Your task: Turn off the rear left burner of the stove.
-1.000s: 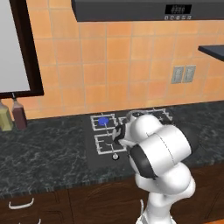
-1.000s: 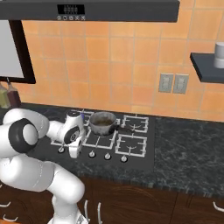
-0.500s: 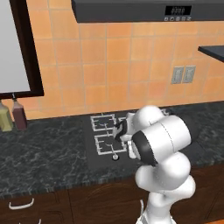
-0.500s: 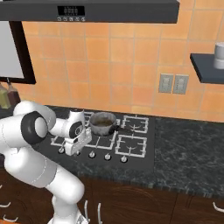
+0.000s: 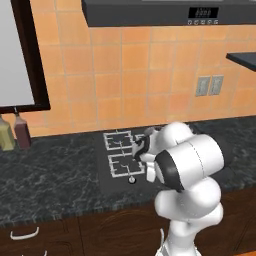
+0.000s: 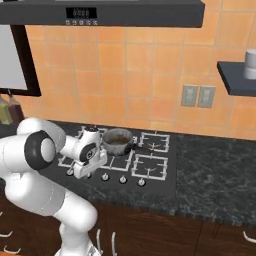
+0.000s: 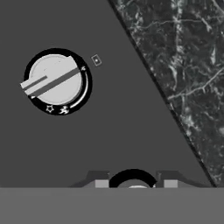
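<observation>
The gripper (image 6: 82, 167) hangs low over the front left part of the stove (image 6: 157, 177), just above the knob row; whether its fingers are apart, I cannot tell. The rear left burner (image 5: 117, 139) shows a dark centre. A pot (image 6: 118, 141) stands on a rear grate.

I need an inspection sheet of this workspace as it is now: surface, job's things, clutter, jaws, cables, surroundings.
Surface: dark marbled counter with a black stove set in it.
Job's things: rear left burner has a dark centre, no blue disc; a silver knob lies below the hand.
Clutter: small pot on a rear grate; two bottles by the wall.
Jaws: gripper low over the knob row; open or shut cannot be told.
Cables: nothing seen.
Surroundings: orange tiled wall, range hood, wall sockets, shelf.
</observation>
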